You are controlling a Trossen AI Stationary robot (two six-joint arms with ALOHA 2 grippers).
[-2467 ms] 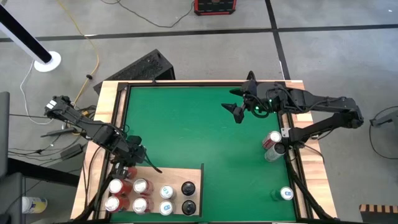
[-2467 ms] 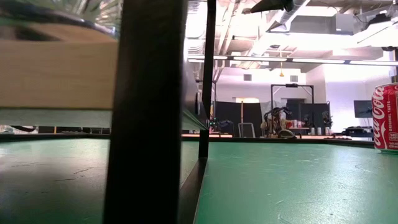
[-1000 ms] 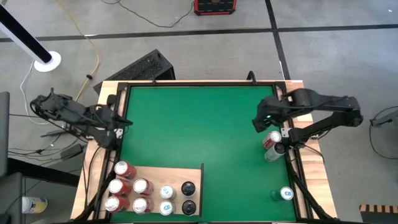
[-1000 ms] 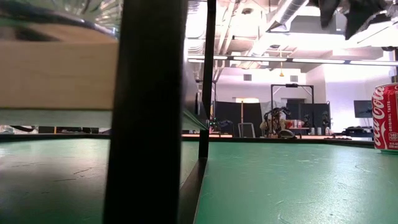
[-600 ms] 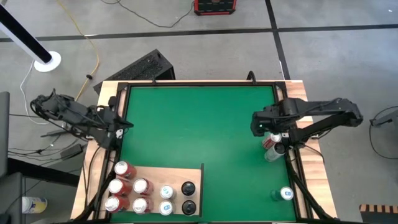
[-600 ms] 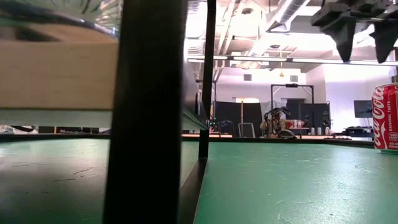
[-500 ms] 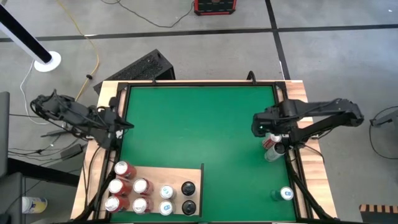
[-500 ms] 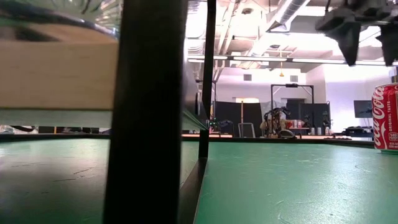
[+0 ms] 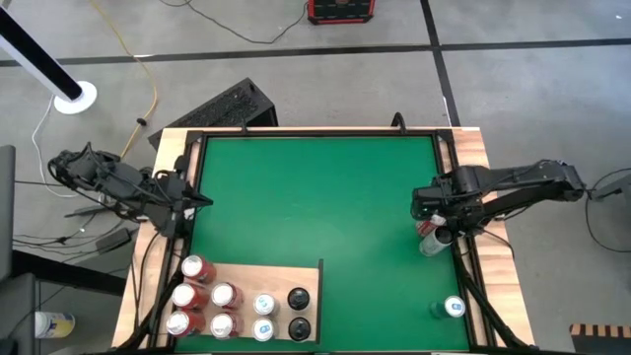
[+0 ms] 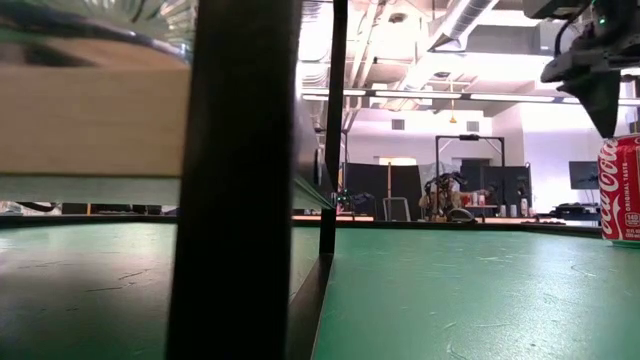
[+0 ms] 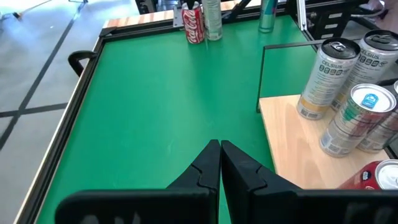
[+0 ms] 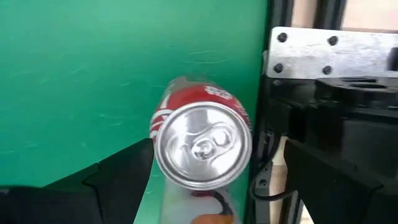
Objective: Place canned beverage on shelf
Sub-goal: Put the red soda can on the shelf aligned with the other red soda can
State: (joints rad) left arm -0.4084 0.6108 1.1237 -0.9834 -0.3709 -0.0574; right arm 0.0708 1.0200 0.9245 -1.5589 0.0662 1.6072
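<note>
A: What does the work surface look like?

B: A flat green mat (image 9: 315, 207) inside a dark frame, with pale wooden strips (image 9: 170, 168) along the table's edges. The pale, light-grained wooden shelf board (image 9: 296, 276) lies at the mat's near-left corner and carries nine upright cans, red ones on its left and white and dark ones to their right.

A: And the can to be moved?

B: An upright red cola can with a silver top (image 12: 202, 144) stands at the mat's right edge, just beside a silver can (image 9: 432, 245). A green can (image 9: 449, 309) stands farther along the same edge, well apart from the shelf.

A: The grippers?

B: The right gripper (image 12: 211, 165) hangs over the red can with its fingers spread wide on either side of it, nothing grasped. The left gripper (image 11: 219, 163) waits at the mat's left edge, fingers pressed together and empty.

A: The room?

B: Grey concrete floor with cables, a black crate (image 9: 232, 106), ceiling ducts and strip lights (image 10: 470, 97) beyond the table.
</note>
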